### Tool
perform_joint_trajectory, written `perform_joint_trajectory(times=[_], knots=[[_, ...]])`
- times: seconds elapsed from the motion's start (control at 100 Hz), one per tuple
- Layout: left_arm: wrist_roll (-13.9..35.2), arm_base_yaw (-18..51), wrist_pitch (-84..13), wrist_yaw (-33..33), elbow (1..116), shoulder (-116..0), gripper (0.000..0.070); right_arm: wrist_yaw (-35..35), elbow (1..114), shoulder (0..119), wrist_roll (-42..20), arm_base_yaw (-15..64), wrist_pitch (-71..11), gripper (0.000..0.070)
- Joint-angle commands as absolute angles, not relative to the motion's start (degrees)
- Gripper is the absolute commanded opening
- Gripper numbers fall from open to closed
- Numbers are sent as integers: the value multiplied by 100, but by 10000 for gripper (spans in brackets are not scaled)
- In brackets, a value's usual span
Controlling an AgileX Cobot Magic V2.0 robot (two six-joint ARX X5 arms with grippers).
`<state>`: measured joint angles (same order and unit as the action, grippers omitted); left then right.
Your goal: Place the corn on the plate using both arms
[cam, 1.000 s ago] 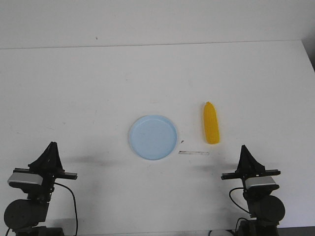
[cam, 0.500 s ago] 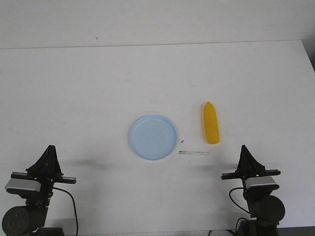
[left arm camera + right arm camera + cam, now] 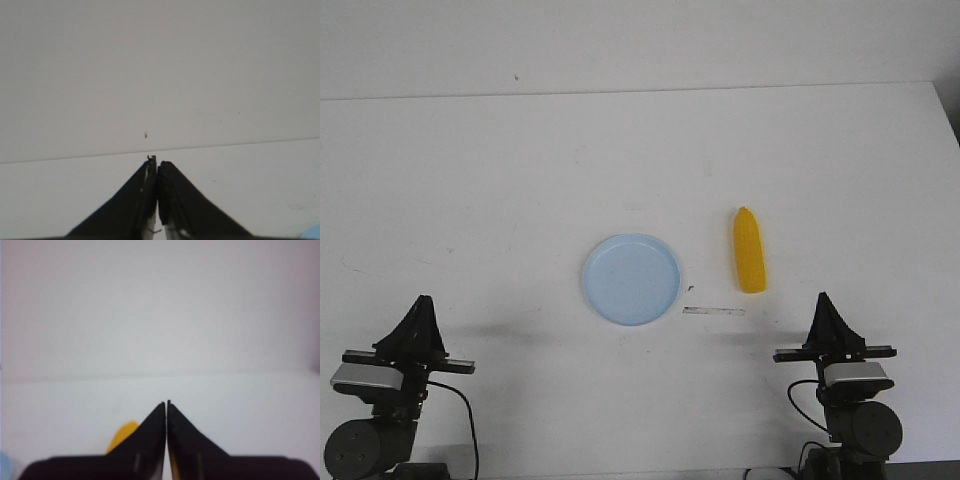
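Nothing's really kicked off yet by the look of it. The corn (image 3: 750, 264) is lying flat on the white counter (image 3: 520, 180), just to the right of the plate (image 3: 631, 279) and not touching it, tapered end pointing away from the robot. The plate has nothing on it.

Both arms sit back at the near edge, well apart from everything. The left gripper (image 3: 156, 162) is clenched with nothing in it, and the right gripper (image 3: 166, 404) is the same, tips pressed together.

My guess is the next move falls to the right arm: it's nearer, so it'd need to open up, reach forward and come down across the cob's width.

Hard to see: the right wrist view is blurry and only catches a yellow sliver of corn beside the fingers. There's a thin pale strip (image 3: 714, 311) on the counter below the corn, can't tell what it is.
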<state>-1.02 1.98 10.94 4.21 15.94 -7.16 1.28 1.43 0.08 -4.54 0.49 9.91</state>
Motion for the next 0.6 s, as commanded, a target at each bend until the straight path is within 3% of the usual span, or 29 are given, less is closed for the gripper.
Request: perform_joint_trajectory(times=[0.0, 0.27, 0.59], knots=[[-189, 189, 1164, 403, 1643, -703, 2, 108, 401, 32, -593, 86, 985, 1], [-191, 189, 1166, 403, 1643, -703, 2, 121, 1603, 1109, -598, 108, -45, 1], [-189, 189, 1166, 403, 1643, -703, 2, -38, 2818, 3651, -644, 587, -215, 1]])
